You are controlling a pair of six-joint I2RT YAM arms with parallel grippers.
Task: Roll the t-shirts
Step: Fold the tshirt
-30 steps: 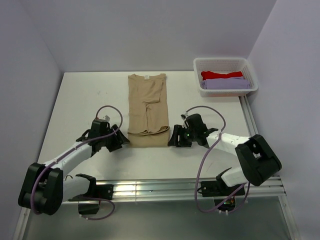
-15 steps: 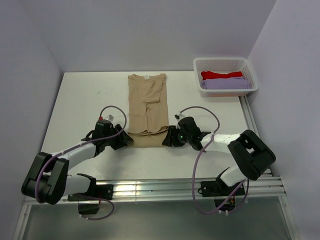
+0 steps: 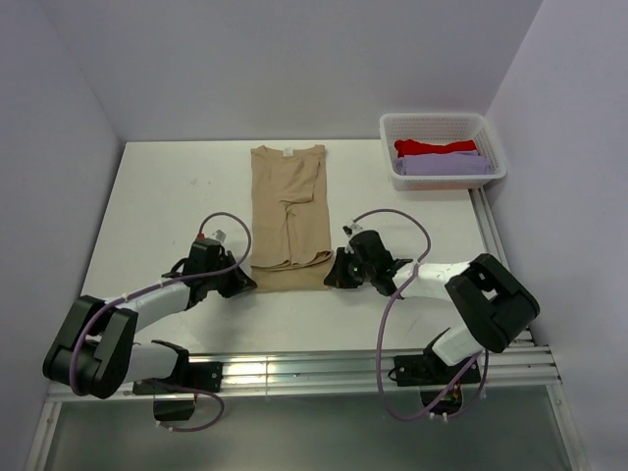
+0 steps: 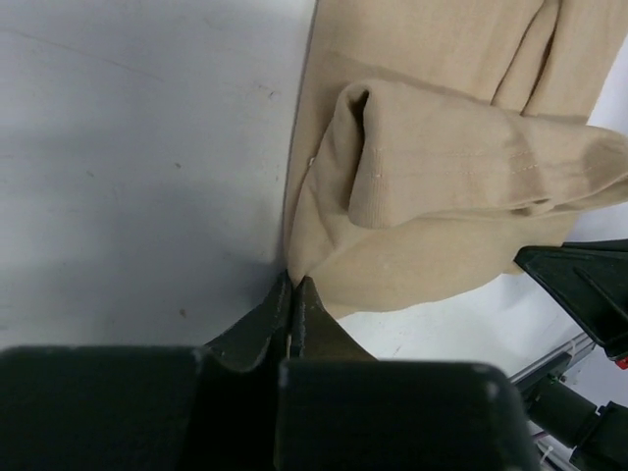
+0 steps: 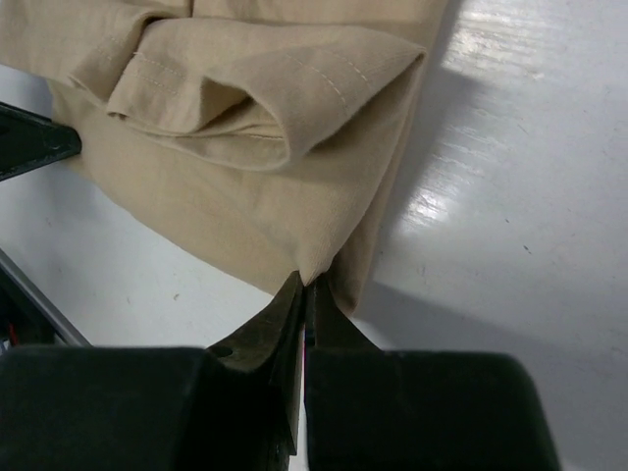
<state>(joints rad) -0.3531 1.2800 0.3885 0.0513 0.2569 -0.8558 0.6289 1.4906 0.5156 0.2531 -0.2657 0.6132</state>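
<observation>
Tan t-shirt (image 3: 289, 196) at centre frame, left jaws and right jaws clamped on its lower hem corners, wants both corners lifted evenly, then rolled tight upward.

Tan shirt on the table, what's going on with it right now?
Both arms are on the tan t-shirt, folded into a narrow strip on the table. The left gripper is shut on its near left corner, the right gripper on its near right corner. The near hem is turned over once, so the roll looks barely started. A red t-shirt and a lavender t-shirt sit in the white basket, far right.
</observation>
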